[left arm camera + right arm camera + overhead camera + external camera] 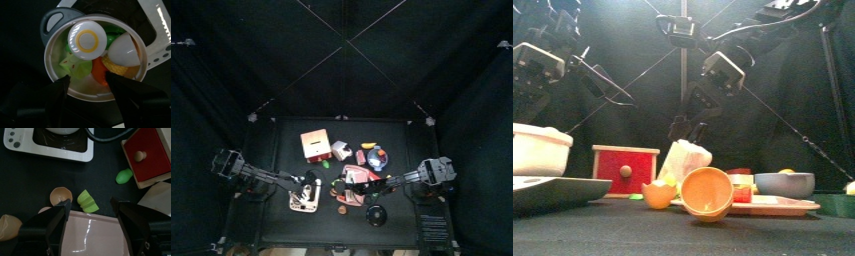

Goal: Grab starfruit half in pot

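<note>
The pot (55, 75) is a pale round container with a grey handle; it also shows at the table's front left (303, 202) and as a white vessel (540, 150). Inside it lies the pale green starfruit half (73, 67), star-edged, beside two egg halves (88, 40) and an orange piece (100, 72). My left gripper (91, 79) hangs open straight above the pot, its jaws standing to either side of the contents and holding nothing. My right gripper (91, 204) is open over the left edge of a pink tray (93, 235), just above a ridged green chunk (85, 199) on the table.
A red box (150, 155) with a knob stands behind the middle, with a round green fruit (124, 176) beside it. An orange-brown eggshell half, a grey bowl (784, 183) and a white wedge (684, 160) crowd the centre. Eggshell halves (60, 194) lie near a pink tray (47, 148).
</note>
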Action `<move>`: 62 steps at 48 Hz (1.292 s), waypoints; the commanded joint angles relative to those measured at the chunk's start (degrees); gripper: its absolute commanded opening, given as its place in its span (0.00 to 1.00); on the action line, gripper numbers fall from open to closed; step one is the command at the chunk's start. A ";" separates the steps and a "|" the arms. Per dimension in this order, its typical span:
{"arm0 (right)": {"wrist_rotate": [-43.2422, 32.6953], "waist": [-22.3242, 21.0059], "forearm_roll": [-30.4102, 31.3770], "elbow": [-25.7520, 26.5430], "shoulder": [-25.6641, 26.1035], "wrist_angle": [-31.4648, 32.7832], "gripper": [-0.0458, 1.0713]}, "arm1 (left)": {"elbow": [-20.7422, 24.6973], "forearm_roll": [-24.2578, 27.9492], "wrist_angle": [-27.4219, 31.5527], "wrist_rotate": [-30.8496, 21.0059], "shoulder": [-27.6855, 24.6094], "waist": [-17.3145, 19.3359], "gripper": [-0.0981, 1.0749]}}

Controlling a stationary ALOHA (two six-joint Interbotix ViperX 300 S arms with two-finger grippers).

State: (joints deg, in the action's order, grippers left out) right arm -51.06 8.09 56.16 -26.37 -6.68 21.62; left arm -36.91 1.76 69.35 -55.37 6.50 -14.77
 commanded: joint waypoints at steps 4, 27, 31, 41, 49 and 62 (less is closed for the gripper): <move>-0.09 0.00 -0.09 0.44 2.46 -0.26 0.89 | 0.62 0.97 0.00 -0.09 -1.49 -0.09 0.88; -0.18 0.09 -0.09 0.09 2.46 -0.35 0.89 | 1.14 3.78 -1.23 0.00 -3.96 -0.26 0.83; -0.18 0.09 -0.09 0.18 2.46 -0.35 0.89 | 1.32 3.87 -1.32 0.00 -4.04 -0.35 0.78; -0.18 0.18 -0.09 0.09 2.46 -0.35 0.89 | 1.93 3.87 -1.23 0.18 -3.69 -0.53 0.70; -0.26 0.09 -0.09 0.18 2.46 -0.35 0.89 | 3.52 4.22 -0.35 0.18 -2.72 -1.32 0.70; -0.35 0.09 -0.09 0.00 2.46 -0.35 0.89 | 6.33 5.80 4.31 0.18 -2.37 -2.55 0.70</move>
State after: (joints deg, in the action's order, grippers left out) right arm -51.24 8.17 55.99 -26.89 -6.59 21.45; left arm -32.61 6.68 72.51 -55.11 3.08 -16.88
